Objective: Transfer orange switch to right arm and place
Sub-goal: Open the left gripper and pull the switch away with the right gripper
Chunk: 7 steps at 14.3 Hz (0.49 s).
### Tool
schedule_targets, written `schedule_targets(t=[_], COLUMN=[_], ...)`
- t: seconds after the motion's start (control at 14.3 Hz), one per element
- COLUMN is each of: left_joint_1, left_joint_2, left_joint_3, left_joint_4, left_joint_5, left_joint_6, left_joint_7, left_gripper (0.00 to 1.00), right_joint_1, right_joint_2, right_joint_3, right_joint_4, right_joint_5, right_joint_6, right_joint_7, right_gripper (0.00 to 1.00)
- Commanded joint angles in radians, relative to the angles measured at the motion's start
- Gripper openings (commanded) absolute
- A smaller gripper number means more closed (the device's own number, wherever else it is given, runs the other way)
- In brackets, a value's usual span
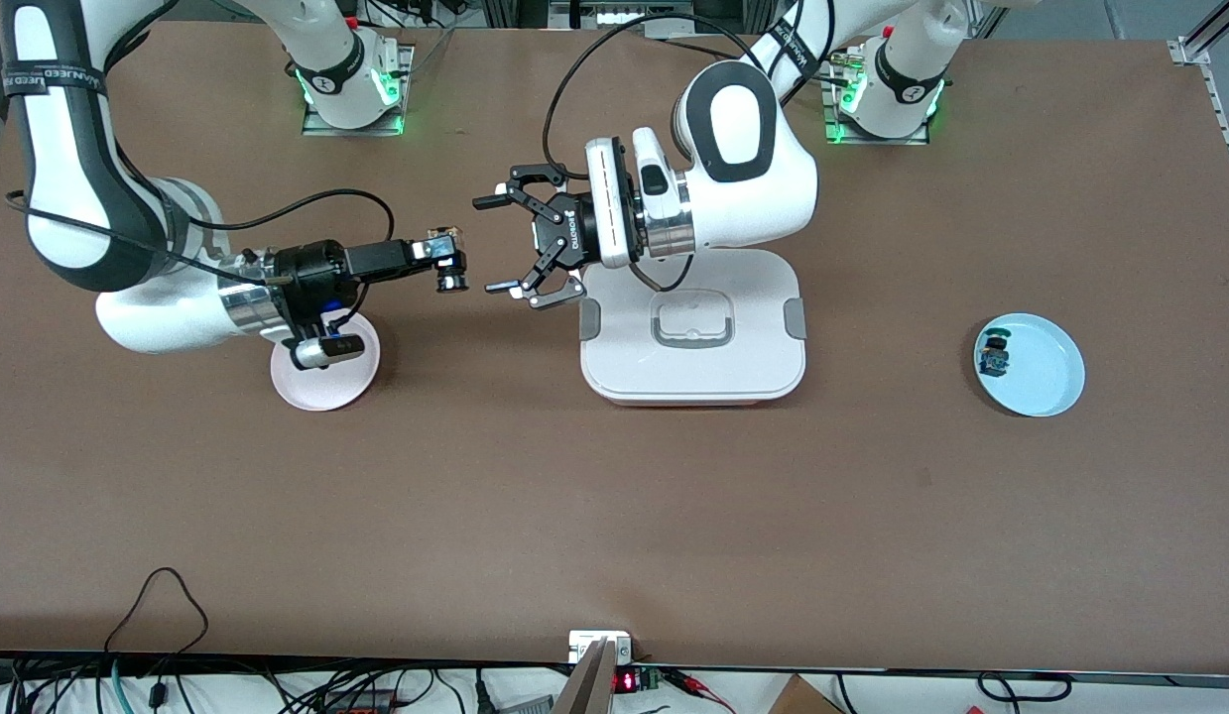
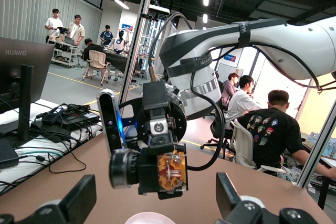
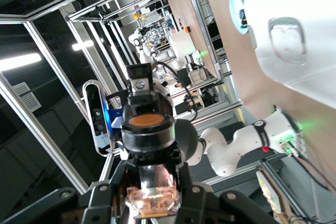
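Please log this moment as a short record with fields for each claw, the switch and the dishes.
right claw: shut on the orange switch, in the air just past the pink plate
left claw: open, facing the right claw with a gap between them, not touching the switch
handover: done, switch not yet placed
white lidded box: mid-table, under the left arm
blue plate: holds the teal-capped component

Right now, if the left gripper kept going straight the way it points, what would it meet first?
Probably the orange switch, held shut in the right gripper, which faces the open left gripper across a small gap over bare table. Their heights look matched in the left wrist view, though depth is uncertain.
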Motion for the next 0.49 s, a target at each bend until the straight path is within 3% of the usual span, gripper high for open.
schedule_targets(t=[0.0,0.28,0.42], left_joint_1=[0.015,0.049,0.106], left_joint_2=[-0.005,-0.004,-0.004], left_joint_3=[-0.004,-0.001,-0.001], left_joint_4=[0.001,-0.001,-0.002], left_joint_5=[-0.013,0.012,0.102], left_joint_6=[-0.040,-0.133,-0.236], left_joint_7=[0.017,-0.030,-0.078], left_gripper=[1.00,1.00,1.00], right_joint_1=[-0.061,-0.120,-0.132], right_joint_2=[-0.005,-0.020,-0.037], right_joint_3=[0.009,0.009,0.009], right_joint_4=[-0.003,0.001,0.003], right_joint_5=[-0.087,-0.274,-0.404], right_joint_6=[-0.010,-0.018,-0.015], right_joint_7=[-0.058,-0.091,-0.148], right_gripper=[0.00,0.00,0.00])
